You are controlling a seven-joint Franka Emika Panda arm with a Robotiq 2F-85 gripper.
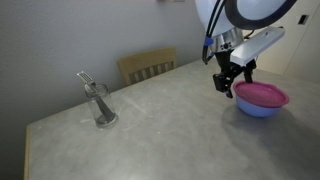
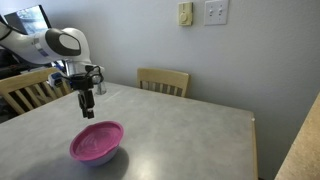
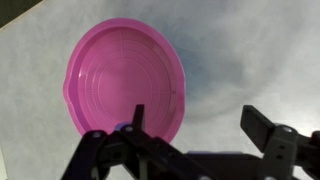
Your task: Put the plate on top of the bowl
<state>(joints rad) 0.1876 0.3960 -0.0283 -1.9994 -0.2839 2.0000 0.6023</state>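
Observation:
The magenta-pink plate lies on top of the periwinkle-blue bowl on the grey table. Both also show in an exterior view: the plate and the bowl's rim under it. In the wrist view the plate fills the upper left and hides the bowl. My gripper hangs just above and beside the plate's edge, also in an exterior view. In the wrist view its fingers are spread wide and empty, one finger over the plate's rim.
A clear glass with utensils stands on the table far from the bowl. A wooden chair stands at the table's far side, seen also in an exterior view. Another chair stands behind the arm.

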